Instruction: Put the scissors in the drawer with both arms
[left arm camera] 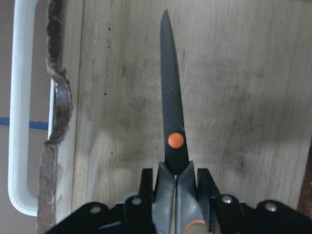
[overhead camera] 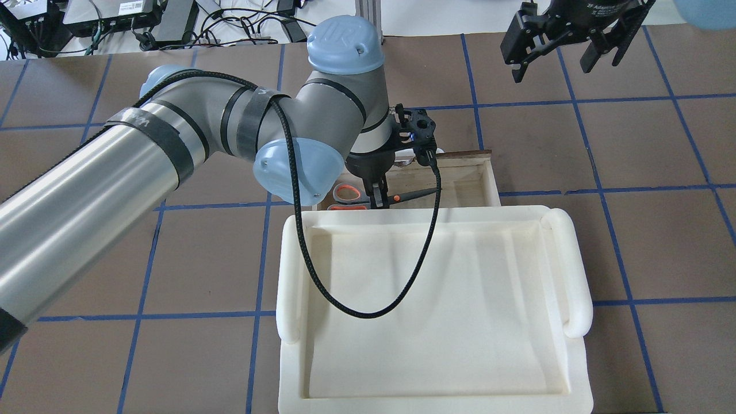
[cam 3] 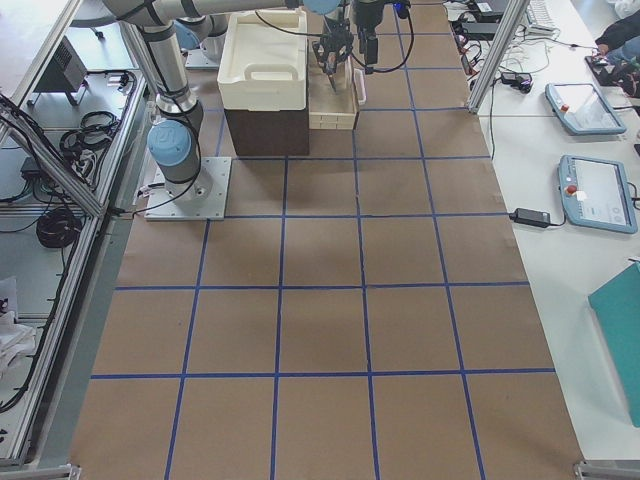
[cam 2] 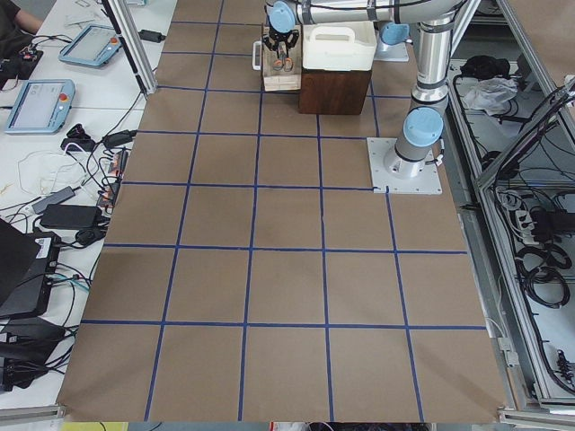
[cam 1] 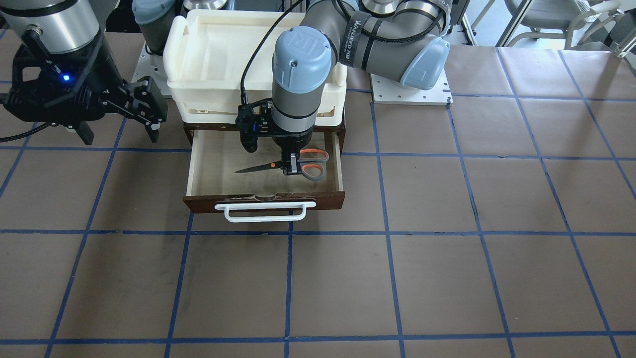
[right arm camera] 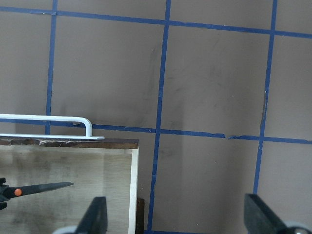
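My left arm [overhead camera: 190,132] comes in as a smooth grey metal tube with rounded light blue joint caps, and a black braided cable [overhead camera: 368,310] loops down from the wrist. My left end effector [left arm camera: 176,178] points straight down into the drawer [cam 1: 328,200]. Its two black fingers are clamped on the scissors [left arm camera: 171,112] just behind the orange pivot dot. The scissors lie flat inside the drawer. Their grey handles with orange-red inner loops sit toward my left, and the dark, tapering blades are closed to a single point aimed toward my right. I cannot tell whether they touch the drawer floor.

The drawer is pulled open, with a pale, matte, scuffed wood floor and thin light walls. Its dark brown front has a ragged, chipped top edge behind the long white bar handle [cam 1: 263,217] with rounded corners. Behind the drawer, on top of the dark cabinet, sits a cream-white plastic tray [overhead camera: 575,276] with fat rolled grips at both ends.

Farther right, my right end effector [right arm camera: 178,217] hangs over the brown tabletop [cam 1: 447,273] with its blue tape grid. Its black fingers are spread wide and hold nothing.
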Robot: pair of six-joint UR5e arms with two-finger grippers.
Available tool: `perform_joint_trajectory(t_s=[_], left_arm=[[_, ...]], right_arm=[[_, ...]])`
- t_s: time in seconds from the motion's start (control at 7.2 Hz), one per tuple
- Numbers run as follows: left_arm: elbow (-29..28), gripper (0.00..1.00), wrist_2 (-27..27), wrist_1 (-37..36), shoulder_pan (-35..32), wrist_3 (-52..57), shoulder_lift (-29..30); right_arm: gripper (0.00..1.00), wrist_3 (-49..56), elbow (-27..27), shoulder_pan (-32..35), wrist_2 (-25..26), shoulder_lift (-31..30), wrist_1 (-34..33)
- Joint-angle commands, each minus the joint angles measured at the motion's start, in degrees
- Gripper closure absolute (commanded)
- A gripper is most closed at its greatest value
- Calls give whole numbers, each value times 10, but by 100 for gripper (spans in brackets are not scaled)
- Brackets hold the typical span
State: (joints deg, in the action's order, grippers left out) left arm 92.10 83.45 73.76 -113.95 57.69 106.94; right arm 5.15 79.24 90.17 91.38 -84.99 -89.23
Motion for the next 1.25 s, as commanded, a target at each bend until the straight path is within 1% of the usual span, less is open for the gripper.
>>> perform_joint_trajectory(t_s=[0.0, 1.11], left_arm=[[0, 100, 0, -14, -6, -7, 12], [17, 100, 5, -30, -15, -23, 19]], right_arm=[[0, 2, 1, 0, 0, 0, -1], [0, 20, 1, -2, 0, 1, -11]])
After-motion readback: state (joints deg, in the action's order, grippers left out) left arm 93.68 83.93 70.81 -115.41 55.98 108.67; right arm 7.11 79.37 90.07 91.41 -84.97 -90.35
